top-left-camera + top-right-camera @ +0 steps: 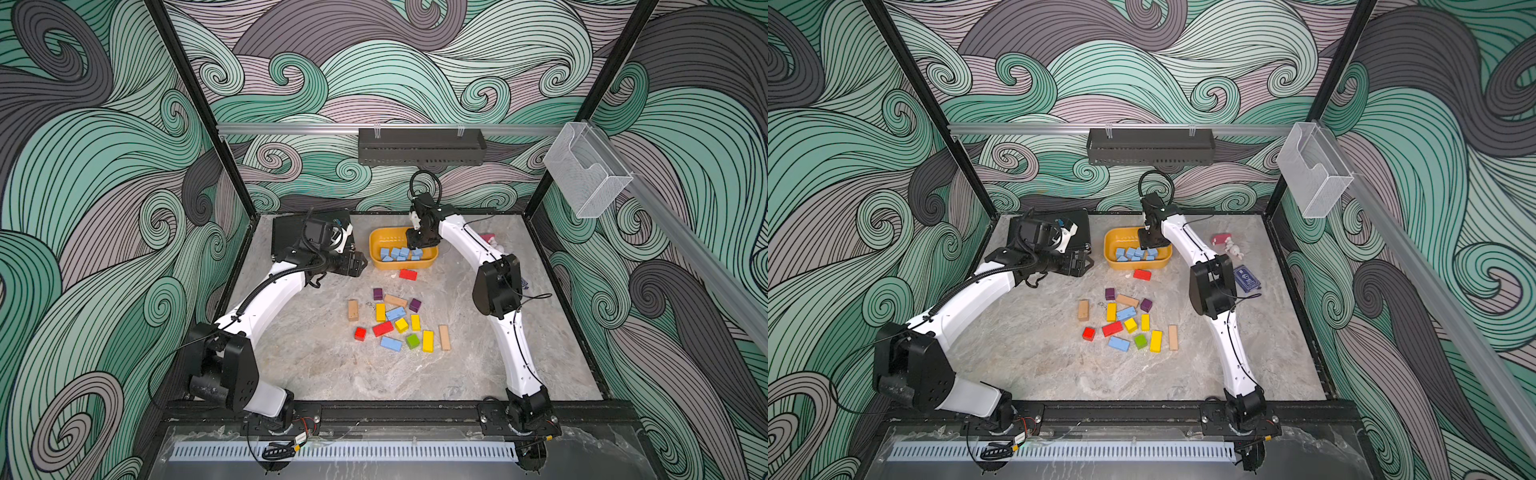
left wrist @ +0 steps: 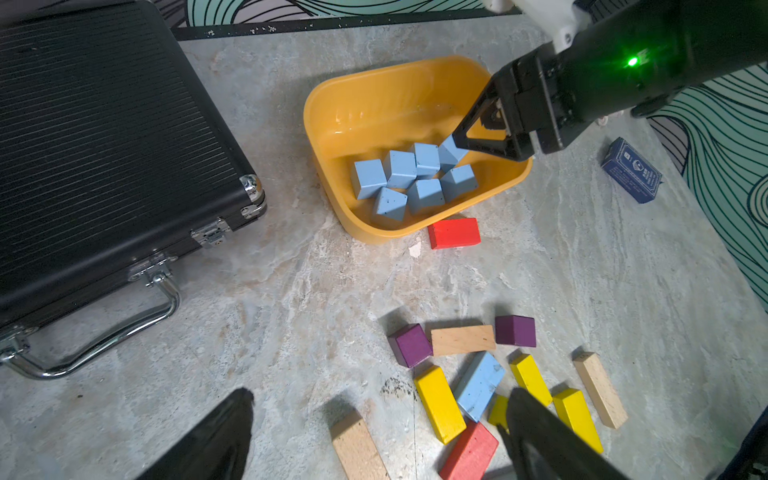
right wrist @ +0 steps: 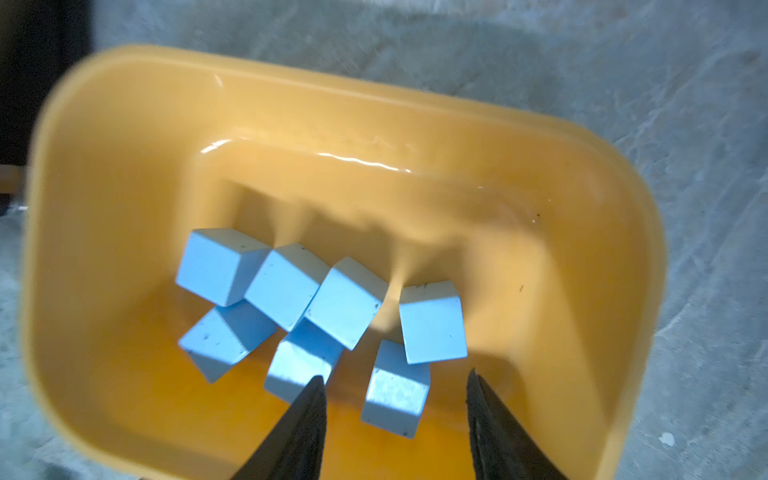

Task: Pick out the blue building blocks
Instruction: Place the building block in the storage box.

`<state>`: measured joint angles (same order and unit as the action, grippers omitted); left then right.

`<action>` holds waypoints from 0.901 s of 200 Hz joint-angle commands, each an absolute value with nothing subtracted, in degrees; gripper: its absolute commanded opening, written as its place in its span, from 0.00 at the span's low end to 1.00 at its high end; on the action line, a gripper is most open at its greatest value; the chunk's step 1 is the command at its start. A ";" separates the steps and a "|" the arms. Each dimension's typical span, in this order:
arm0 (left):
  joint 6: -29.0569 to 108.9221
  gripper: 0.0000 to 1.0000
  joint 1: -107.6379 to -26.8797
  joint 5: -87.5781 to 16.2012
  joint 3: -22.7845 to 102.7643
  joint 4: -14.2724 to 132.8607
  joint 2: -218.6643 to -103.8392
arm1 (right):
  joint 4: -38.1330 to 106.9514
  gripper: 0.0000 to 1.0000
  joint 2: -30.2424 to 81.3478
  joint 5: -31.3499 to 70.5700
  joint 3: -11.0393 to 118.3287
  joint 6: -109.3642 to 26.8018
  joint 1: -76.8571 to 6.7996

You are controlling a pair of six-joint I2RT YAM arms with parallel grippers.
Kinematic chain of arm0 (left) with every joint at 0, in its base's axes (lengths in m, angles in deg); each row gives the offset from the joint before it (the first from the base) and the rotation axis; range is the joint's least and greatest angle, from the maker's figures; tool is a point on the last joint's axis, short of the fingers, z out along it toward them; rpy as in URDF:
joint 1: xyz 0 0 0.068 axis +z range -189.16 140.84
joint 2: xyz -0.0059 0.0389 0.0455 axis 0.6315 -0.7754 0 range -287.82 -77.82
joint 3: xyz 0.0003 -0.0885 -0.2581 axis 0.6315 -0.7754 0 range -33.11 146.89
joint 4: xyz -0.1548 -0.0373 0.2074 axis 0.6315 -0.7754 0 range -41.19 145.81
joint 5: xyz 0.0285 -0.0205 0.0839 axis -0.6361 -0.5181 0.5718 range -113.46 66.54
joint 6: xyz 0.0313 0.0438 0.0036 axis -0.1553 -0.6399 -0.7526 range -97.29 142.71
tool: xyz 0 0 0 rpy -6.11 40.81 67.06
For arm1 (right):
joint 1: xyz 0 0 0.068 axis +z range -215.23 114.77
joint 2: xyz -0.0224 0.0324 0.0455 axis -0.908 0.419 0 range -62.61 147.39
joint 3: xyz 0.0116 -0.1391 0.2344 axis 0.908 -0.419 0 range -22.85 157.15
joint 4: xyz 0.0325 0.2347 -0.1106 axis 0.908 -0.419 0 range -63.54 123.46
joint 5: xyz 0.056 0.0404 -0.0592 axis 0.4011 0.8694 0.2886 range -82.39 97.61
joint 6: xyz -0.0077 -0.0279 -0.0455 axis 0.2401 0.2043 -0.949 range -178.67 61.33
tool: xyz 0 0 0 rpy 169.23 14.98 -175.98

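Note:
Several light-blue cubes [image 3: 332, 307] lie in a heap inside the yellow bin [image 3: 124, 124], which shows in both top views [image 1: 376, 237] [image 1: 1111, 239]. My right gripper [image 3: 395, 378] hangs open just over the heap. Nothing lies between its fingers. Two blue bars [image 1: 395, 313] [image 1: 391, 343] lie on the table among the mixed blocks; one of these bars [image 2: 478, 386] shows in the left wrist view. My left gripper [image 1: 359, 264] [image 2: 380, 395] stands wide open and empty, left of the bin.
A black ribbed case [image 2: 104, 124] lies at the back left. A red block [image 1: 408, 274] rests against the bin's front. Yellow, red, purple, green and tan blocks surround the blue bars. A dark blue card packet [image 1: 1246, 279] lies at the right.

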<state>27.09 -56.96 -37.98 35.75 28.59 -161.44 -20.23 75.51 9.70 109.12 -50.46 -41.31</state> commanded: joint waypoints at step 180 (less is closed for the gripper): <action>21.36 0.95 -57.71 -40.20 34.06 15.35 -140.68 | -15.99 0.99 26.94 19.47 70.41 -50.78 -36.25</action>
<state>20.34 -56.98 -38.60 34.61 19.96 -143.30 -18.59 33.13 16.91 75.50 -52.01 -36.22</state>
